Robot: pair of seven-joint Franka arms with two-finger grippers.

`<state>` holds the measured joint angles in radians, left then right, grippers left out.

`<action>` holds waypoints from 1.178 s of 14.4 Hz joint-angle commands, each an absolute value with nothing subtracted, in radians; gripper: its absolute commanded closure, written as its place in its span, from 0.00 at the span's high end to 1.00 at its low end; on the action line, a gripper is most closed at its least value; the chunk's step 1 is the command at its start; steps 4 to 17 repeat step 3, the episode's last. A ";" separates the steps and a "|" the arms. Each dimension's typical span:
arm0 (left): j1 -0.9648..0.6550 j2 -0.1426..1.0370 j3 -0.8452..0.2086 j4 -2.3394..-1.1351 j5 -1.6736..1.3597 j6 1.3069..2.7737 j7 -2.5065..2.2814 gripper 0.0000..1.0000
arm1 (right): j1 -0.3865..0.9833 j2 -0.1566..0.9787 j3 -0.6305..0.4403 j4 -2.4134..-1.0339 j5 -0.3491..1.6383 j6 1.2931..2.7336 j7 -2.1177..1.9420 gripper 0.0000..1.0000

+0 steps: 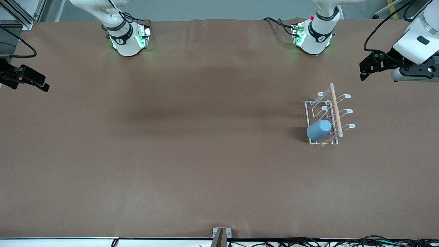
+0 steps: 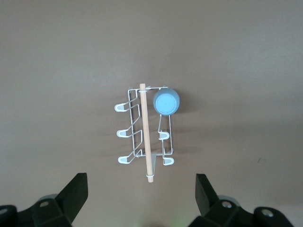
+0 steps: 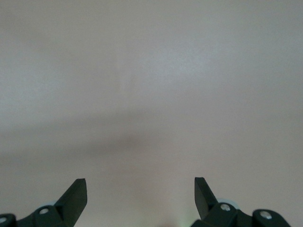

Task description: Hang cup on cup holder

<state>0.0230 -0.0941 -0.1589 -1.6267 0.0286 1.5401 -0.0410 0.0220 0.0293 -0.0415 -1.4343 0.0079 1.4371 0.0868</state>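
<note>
The light-blue cup [image 1: 319, 129] sits upside down on a peg of the white wire cup holder [image 1: 337, 98], at the rack's end nearer the front camera and on its side toward the right arm's end. In the left wrist view the cup [image 2: 166, 101] shows bottom-up on the cup holder [image 2: 124, 133], with the wooden rod along its top. My left gripper [image 1: 367, 68] is open and empty, up in the air toward the left arm's end of the table, apart from the rack; its own view shows it [image 2: 141, 178] open too. My right gripper [image 1: 43, 84] waits open and empty at the right arm's end [image 3: 140, 182].
The brown table [image 1: 192, 154] holds only the rack and cup. The two arm bases [image 1: 128, 39] stand along its edge farthest from the front camera. A small bracket [image 1: 221, 235] sits at the nearest edge, with cables beside it.
</note>
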 commanded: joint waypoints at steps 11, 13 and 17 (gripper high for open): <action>0.026 -0.071 -0.155 -1.586 -0.006 1.508 -0.026 1.00 | 0.017 0.025 -0.041 -1.436 0.015 1.431 0.075 1.00; 0.026 -0.071 -0.155 -1.586 -0.006 1.508 -0.026 1.00 | 0.017 0.025 -0.041 -1.436 0.015 1.431 0.075 1.00; 0.026 -0.071 -0.155 -1.586 -0.006 1.508 -0.026 1.00 | 0.017 0.025 -0.041 -1.436 0.015 1.431 0.075 1.00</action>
